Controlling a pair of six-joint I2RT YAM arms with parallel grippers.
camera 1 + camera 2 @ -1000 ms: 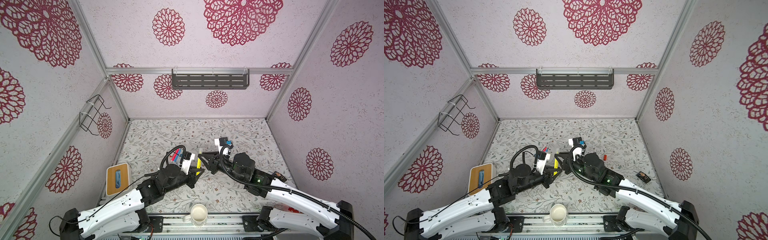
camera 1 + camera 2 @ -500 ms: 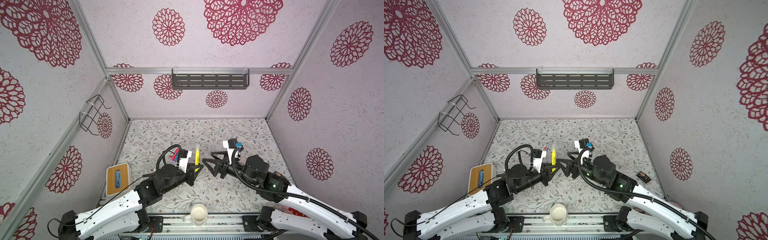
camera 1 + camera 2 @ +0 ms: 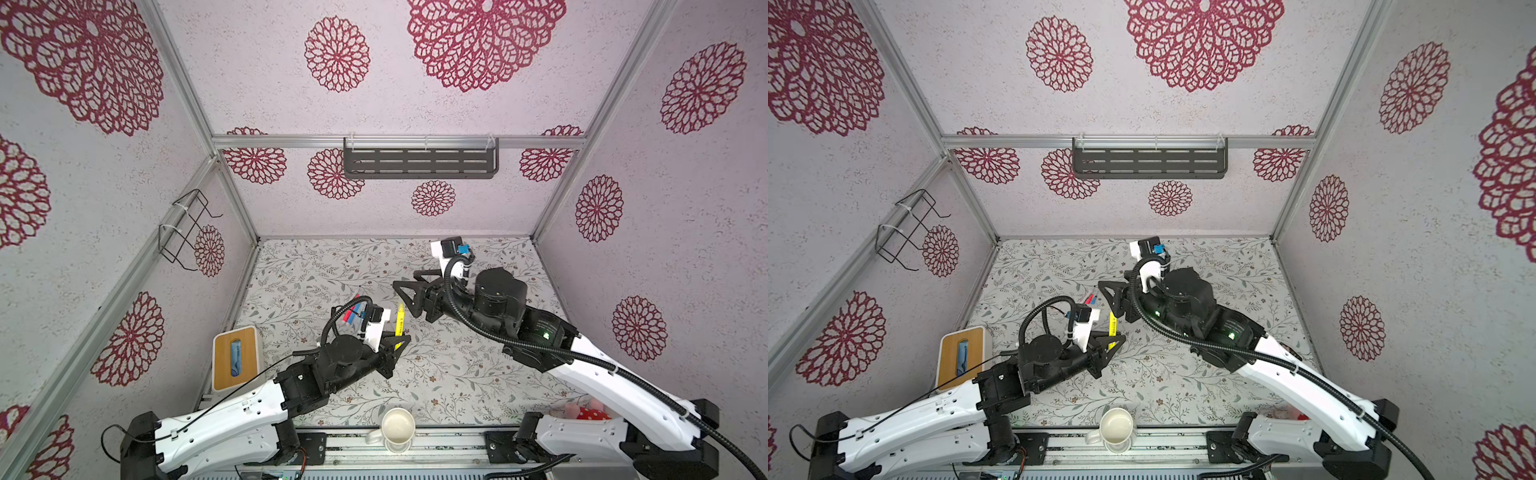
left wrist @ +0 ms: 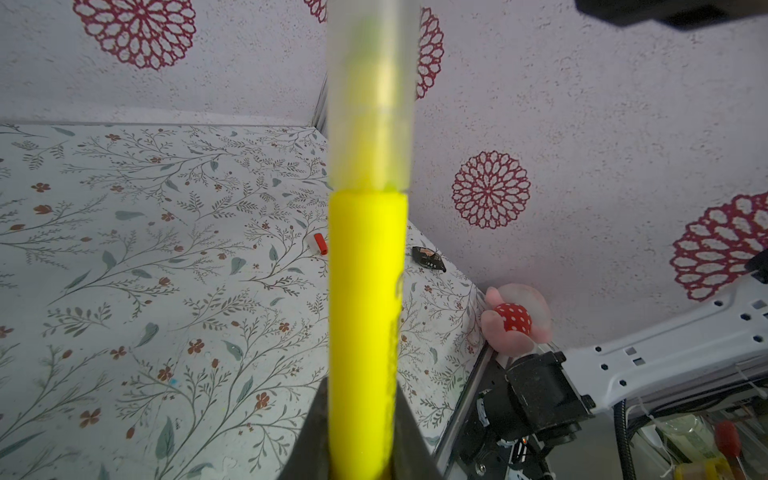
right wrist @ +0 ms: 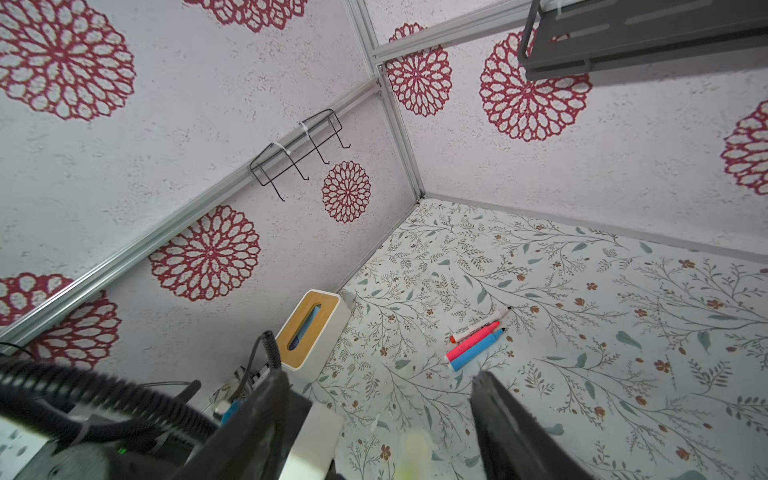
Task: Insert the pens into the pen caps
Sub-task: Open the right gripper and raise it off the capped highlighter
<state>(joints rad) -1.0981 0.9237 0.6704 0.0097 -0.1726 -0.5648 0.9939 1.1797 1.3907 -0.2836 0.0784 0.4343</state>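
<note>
Floral-printed paper covers the table (image 3: 457, 374). Take its middle as the dial's centre, with 12 o'clock at the back wall.

The left gripper (image 3: 398, 341) sits near the centre, its jaws clamped on the lower end of the yellow pen (image 3: 400, 319). The right gripper (image 3: 404, 277) hangs just beyond that pen's top, at about 12 o'clock of it. Its jaws are spread wide and grip nothing. Whether a finger brushes the pen cannot be told. In the right wrist view its dark fingers (image 5: 507, 419) stand well apart over the table.

A white tissue box (image 3: 235, 357) with a wooden top stands at the 9 o'clock edge. A cream mug (image 3: 397, 428) stands at 6 o'clock by the front rail.

The yellow pen points toward 12 o'clock. In the left wrist view its barrel is pinched between two fingers (image 4: 309, 424). At 10 o'clock of the left gripper, three more pens lie side by side, nibs showing. They are the white-and-red pen (image 5: 482, 324), the pink pen (image 5: 473, 343) and the blue pen (image 5: 478, 352).

A clear cap (image 4: 372, 104) covers the yellow pen's upper end. A red cap (image 4: 320, 244) lies alone on the table.
</note>
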